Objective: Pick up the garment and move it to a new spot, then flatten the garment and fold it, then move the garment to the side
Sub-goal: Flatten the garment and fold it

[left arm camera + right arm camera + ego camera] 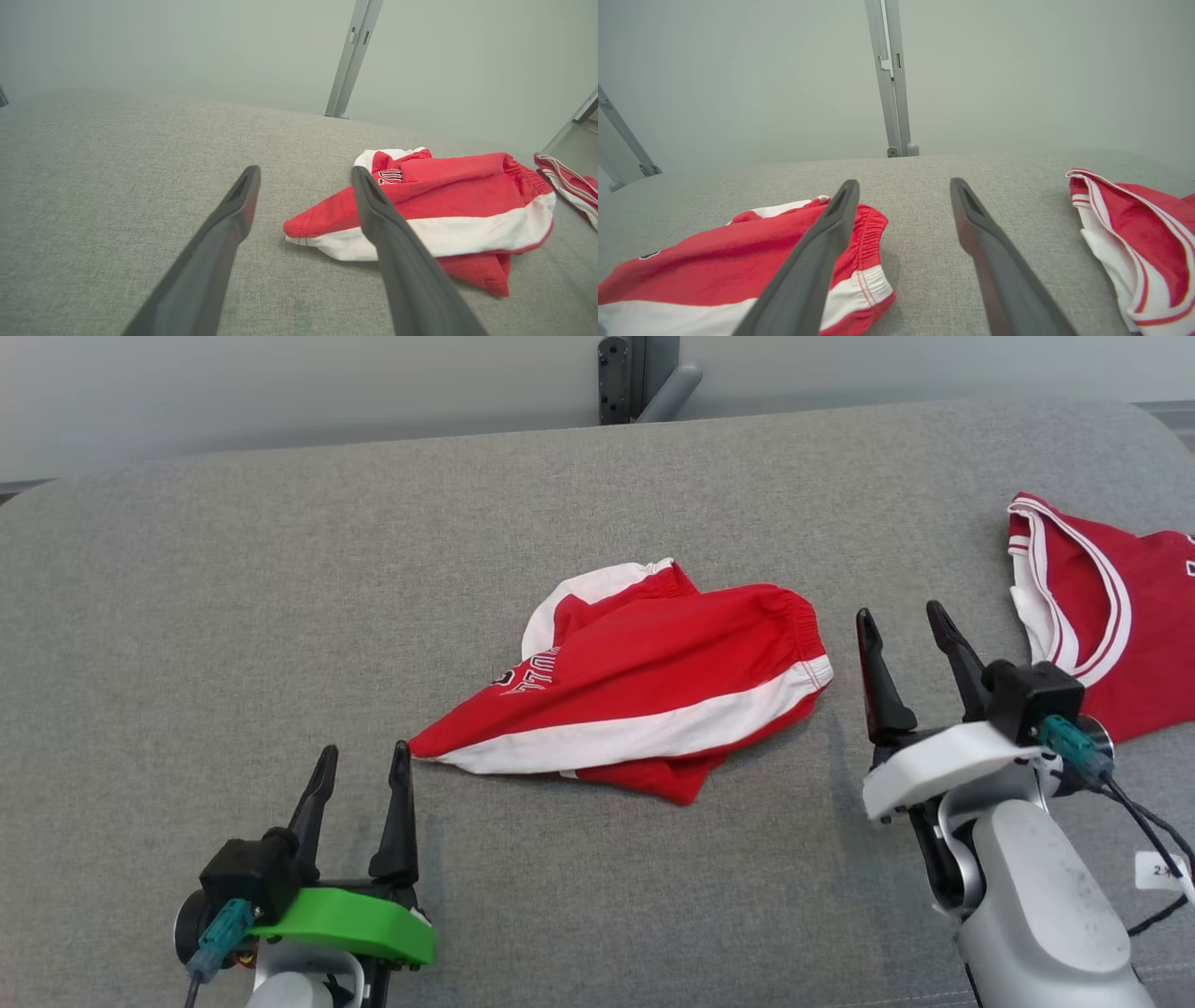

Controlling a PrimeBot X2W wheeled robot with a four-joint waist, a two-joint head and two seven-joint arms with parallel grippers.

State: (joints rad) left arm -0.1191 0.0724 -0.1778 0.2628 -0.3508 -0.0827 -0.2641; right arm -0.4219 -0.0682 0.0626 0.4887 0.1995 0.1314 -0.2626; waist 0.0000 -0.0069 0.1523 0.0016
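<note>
The left jaws stand wide open and hold nothing, their two dark fingers [400,807] pointing away over the grey fabric surface [233,616]; the right jaws are spread just as wide and are likewise empty, their fingers [878,681] raised a little above the cloth covering.

Between the two sets of jaws, slightly ahead of both, lies the garment [653,681]: a pair of bright red shorts, loosely bunched rather than flat; a broad white band runs along its near edge, a further white panel shows at its far left, and dark-and-white lettering sits near the fold on its left half. Its gathered elastic waistband faces the right jaws and lies just left of their inner finger, apart from it; in the right wrist view that waistband end [868,233] shows behind the left-hand finger. Its narrow pointed corner reaches toward the left jaws, just beside the tip of their inner finger; whether cloth and tip touch cannot be told. A red flap pokes out from under the white band on the near side.

Beyond and to the outside of the right jaws lies a second piece, a red jersey [1120,625] with white striped trim, well apart from the shorts.

Past the far edge of the surface a grey metal post [639,378] rises against a pale wall [280,392].
</note>
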